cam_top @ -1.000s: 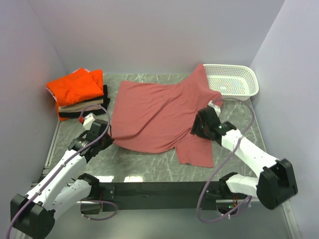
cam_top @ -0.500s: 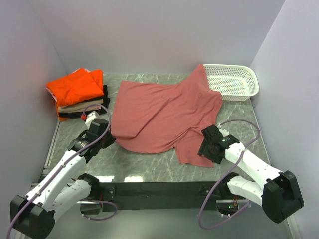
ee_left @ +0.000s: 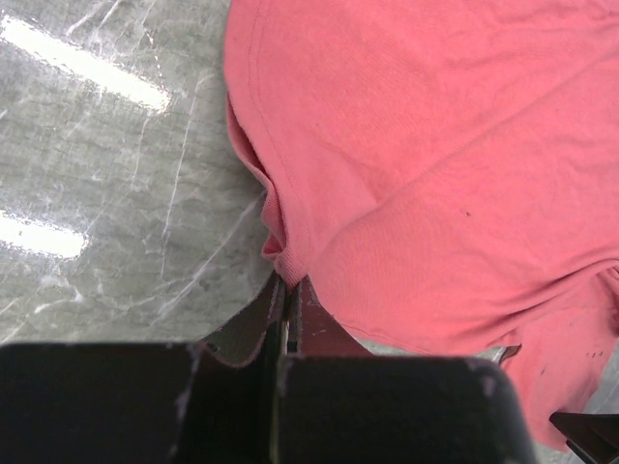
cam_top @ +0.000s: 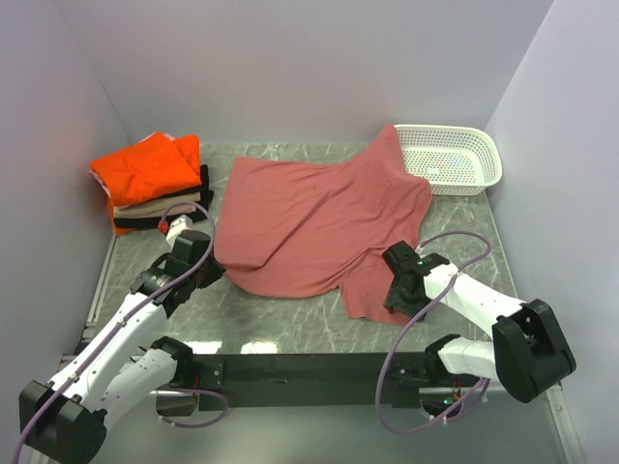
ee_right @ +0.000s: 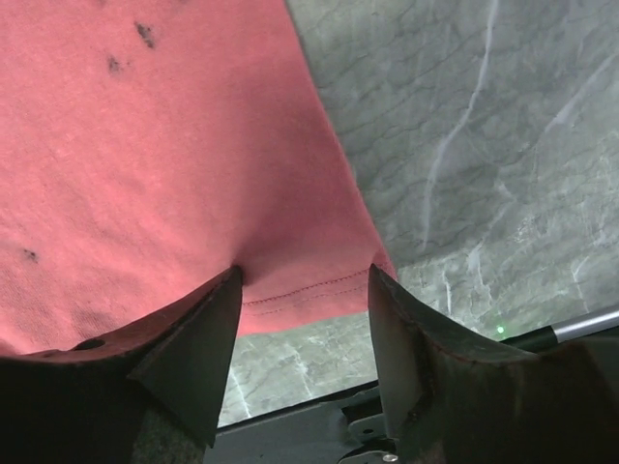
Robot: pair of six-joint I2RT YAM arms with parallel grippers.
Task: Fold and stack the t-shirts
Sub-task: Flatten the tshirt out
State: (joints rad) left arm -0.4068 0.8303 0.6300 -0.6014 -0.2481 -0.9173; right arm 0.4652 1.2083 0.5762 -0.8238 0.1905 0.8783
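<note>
The dusty-red t-shirt [cam_top: 309, 222] lies spread and rumpled across the middle of the table, its far right corner draped over the basket. My left gripper [cam_top: 200, 259] is shut on a folded edge of that shirt [ee_left: 290, 253] at its left side, the fingertips [ee_left: 288, 282] pinching the cloth. My right gripper [cam_top: 397, 292] stands open at the shirt's near right corner; in the right wrist view its jaws straddle the stitched hem [ee_right: 300, 290] without closing on it. Folded orange [cam_top: 145, 169], beige [cam_top: 160, 205] and black [cam_top: 131, 222] shirts are stacked at the far left.
A white perforated basket [cam_top: 459, 159] stands at the far right, partly under the shirt's corner. Bare marble tabletop [cam_top: 280, 324] shows between the shirt and the black rail at the near edge. Walls close in on both sides.
My right arm has swung from the shirt's right side down to its near right corner and now straddles the hem. The left gripper has kept its hold, barely shifting.
</note>
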